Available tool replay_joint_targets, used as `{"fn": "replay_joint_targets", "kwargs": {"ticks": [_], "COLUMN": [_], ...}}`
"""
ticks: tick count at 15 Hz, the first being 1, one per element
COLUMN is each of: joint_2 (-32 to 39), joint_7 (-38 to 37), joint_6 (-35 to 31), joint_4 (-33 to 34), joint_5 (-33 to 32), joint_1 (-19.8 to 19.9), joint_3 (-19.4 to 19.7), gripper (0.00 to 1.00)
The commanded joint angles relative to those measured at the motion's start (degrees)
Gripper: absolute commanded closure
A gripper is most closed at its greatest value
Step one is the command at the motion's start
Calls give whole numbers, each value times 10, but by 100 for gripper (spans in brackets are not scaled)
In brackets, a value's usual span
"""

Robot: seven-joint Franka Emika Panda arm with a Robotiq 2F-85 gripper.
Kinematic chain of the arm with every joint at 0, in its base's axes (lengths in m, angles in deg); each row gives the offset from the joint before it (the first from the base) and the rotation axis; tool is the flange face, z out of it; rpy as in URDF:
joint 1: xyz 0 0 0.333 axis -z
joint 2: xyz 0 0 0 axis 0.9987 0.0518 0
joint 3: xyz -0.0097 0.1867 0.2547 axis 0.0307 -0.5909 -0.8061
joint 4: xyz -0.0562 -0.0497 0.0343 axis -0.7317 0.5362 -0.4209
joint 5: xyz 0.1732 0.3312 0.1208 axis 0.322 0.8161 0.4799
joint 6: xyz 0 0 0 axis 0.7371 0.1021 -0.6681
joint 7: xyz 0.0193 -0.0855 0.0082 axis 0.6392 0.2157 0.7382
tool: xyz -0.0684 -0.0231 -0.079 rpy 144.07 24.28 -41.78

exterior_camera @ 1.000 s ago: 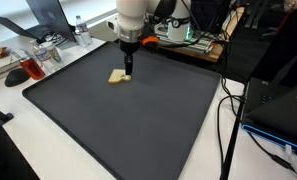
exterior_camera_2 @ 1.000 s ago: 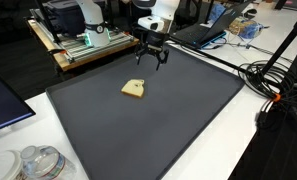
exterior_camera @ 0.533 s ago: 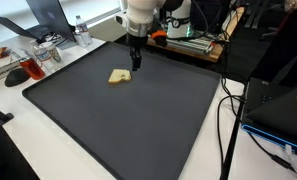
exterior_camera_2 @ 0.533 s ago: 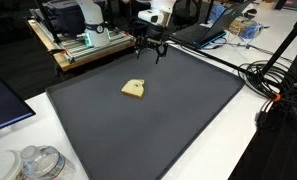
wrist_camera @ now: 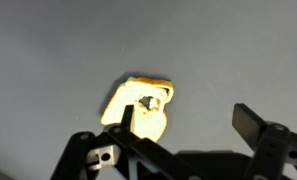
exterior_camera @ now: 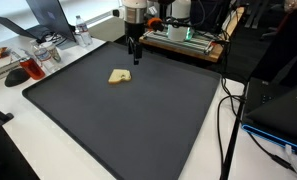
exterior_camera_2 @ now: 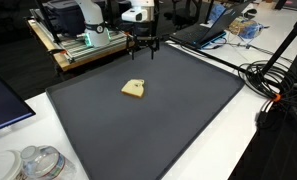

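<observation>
The gripper (exterior_camera: 135, 57) hangs wide open and empty over the mat, close beside the yellow piece, so grasping it cleanly probably means centring straight above it first.

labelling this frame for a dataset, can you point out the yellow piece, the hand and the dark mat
yellow piece (wrist_camera: 130, 100), wrist view, on its top face
hand (exterior_camera_2: 141, 52), in an exterior view, midway between its open fingertips
dark mat (exterior_camera: 138, 125), in an exterior view, on a bare stretch near its middle
</observation>
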Motion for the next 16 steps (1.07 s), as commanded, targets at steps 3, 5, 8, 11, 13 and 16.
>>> {"fn": "replay_joint_targets", "kwargs": {"ticks": [3, 5, 8, 11, 13, 16], "joint_2": [-73, -90, -104, -99, -88, -57], "joint_7": [251, 337, 442, 498, 547, 592], "joint_6": [-31, -12, 21, 72, 100, 160], "joint_4": [-87, -86, -72, -46, -22, 28], "joint_5": [247, 320, 379, 370, 382, 377], "joint_1": [34, 45, 71, 107, 123, 143], "joint_3": [-39, -25, 7, 45, 66, 86], "gripper": [0, 0, 0, 0, 0, 0]}}
